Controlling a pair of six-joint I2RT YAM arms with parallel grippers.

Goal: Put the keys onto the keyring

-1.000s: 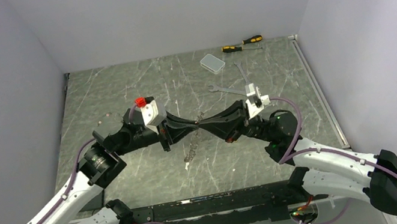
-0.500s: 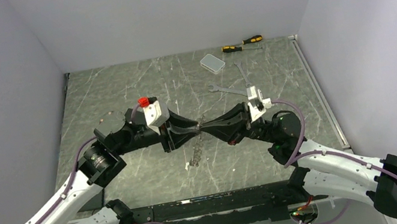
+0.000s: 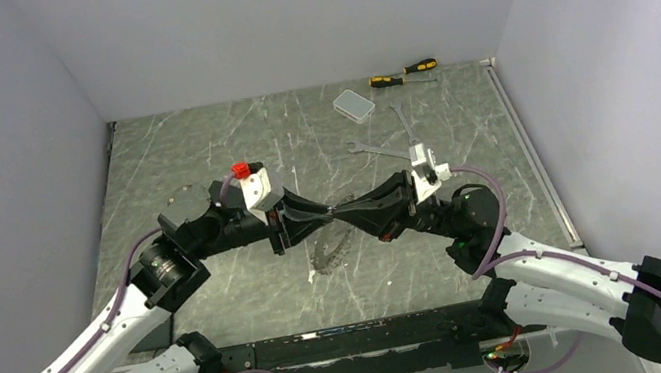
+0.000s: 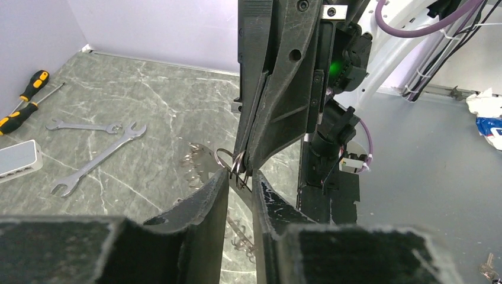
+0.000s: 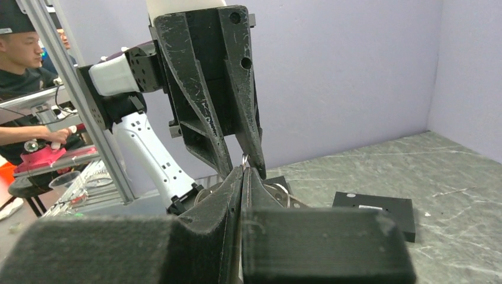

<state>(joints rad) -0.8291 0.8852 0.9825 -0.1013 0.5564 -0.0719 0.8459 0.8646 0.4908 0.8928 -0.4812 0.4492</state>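
Keyring held in mid-air between both pincers, well nearer the arm bases than the plastic box.
The box is pale and rectangular with rounded corners, and its contents cannot be made out. The thin metal ring carries small silver keys fanned like gear teeth above the marbled green bench. The left pincer is narrowed to a slit around the wire, and the right pincer is squeezed closed on it.
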